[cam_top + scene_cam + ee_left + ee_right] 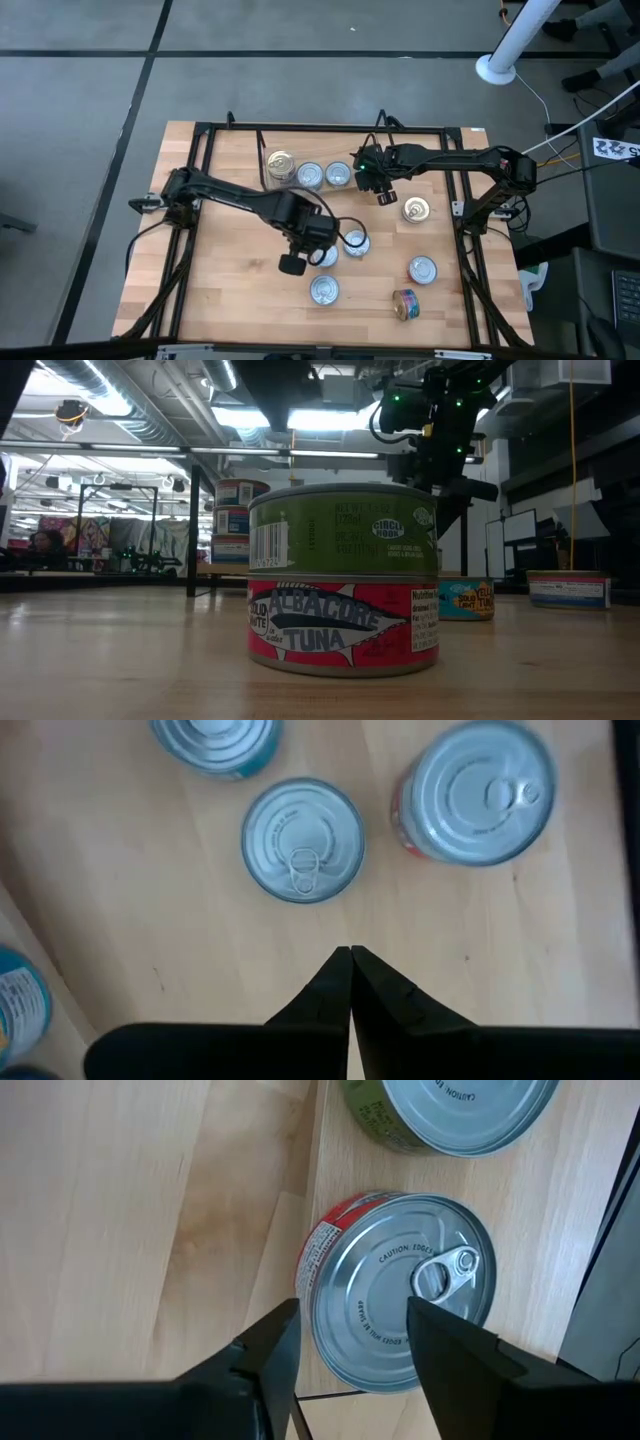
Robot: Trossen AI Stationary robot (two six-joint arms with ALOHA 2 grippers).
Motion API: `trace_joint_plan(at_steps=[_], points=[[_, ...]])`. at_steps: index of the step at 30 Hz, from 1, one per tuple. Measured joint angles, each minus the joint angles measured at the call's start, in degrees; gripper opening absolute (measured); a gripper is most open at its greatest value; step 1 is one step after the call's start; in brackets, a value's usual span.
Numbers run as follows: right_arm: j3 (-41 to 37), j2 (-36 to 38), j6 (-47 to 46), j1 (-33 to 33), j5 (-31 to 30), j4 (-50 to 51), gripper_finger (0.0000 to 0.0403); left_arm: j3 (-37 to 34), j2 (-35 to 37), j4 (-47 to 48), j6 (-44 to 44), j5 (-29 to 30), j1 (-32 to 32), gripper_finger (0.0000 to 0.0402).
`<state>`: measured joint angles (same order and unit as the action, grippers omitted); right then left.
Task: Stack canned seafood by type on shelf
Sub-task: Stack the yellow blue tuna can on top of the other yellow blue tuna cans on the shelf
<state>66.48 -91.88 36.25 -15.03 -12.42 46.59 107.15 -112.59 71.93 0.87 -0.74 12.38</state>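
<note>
Red-labelled tin (400,1295) — at shelf (560,1230) edge

We see a light-wood bench (240,300) with black rails standing on a grey floor (80,120) crossed by dark seam lines, with a white pole base (497,68) and loose cables (560,140) at the far right. Across the bench, we see a dark ceiling with ducts (100,385), bright strip lights (300,418), a black post (193,530), and cluttered workstations (90,545).
</note>
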Motion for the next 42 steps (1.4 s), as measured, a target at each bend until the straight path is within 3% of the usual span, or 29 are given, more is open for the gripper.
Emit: trace_joint_plan(at_steps=[9, 15, 22, 30, 42], points=[[0.0, 0.0, 0.0, 0.0, 0.0, 0.1, 0.0184, 0.0, -2.5, -1.0, 2.3, 1.1, 0.0, 0.0012], [0.0, 0.0, 0.0, 0.0, 0.0, 0.6, 0.0184, -0.1, -5.0, -0.9, 3.4, 0.8, 0.2, 0.0082], [0.0, 0.0, -1.6, 0.0, 0.5, 1.5, 0.0184, -0.1, -9.2, -1.6, 13.3, 1.0, 1.3, 0.0134], [0.0, 0.0, -3.1, 0.0, 0.5, 1.6, 0.0184, -0.1, -12.6, -2.4, 19.4, 1.3, 3.0, 0.0129], [0.0, 0.0, -3.1, 0.0, 1.1, 1.5, 0.0184, -0.1, -13.9, -7.0, 20.6, 2.3, 3.1, 0.0101]])
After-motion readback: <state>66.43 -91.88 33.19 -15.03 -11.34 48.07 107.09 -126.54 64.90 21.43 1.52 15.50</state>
